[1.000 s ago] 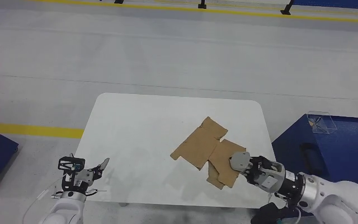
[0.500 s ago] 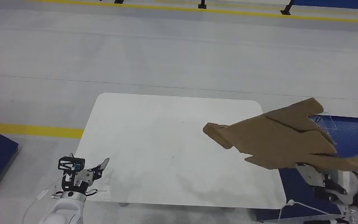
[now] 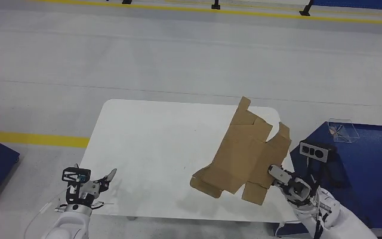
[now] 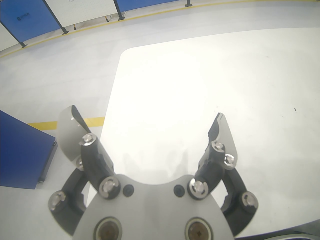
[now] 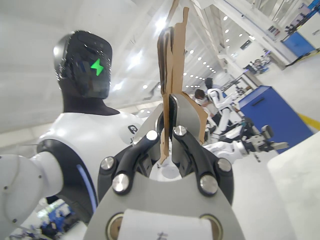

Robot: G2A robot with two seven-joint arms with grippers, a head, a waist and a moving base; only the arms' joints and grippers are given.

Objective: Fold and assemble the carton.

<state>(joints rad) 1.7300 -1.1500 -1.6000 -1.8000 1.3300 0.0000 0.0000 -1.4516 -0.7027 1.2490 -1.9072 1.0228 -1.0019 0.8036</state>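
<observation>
Carton [image 3: 242,152] flat, unfolded, held above tabletop [image 3: 149,161]; right pincer [image 5: 167,106] clamped on its edge; left pincer [image 4: 147,119] spread, empty. All folding left.

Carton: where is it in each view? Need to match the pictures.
Top view: the carton is held up, tilted, over the table's right side, its lower edge in the right pincer.
Right wrist view: carton seen edge-on, rising out of the shut right pincer.
Left wrist view: open left pincer at the table's left side.
Shared landmark: the white table; its corner also appears in the right wrist view.
</observation>
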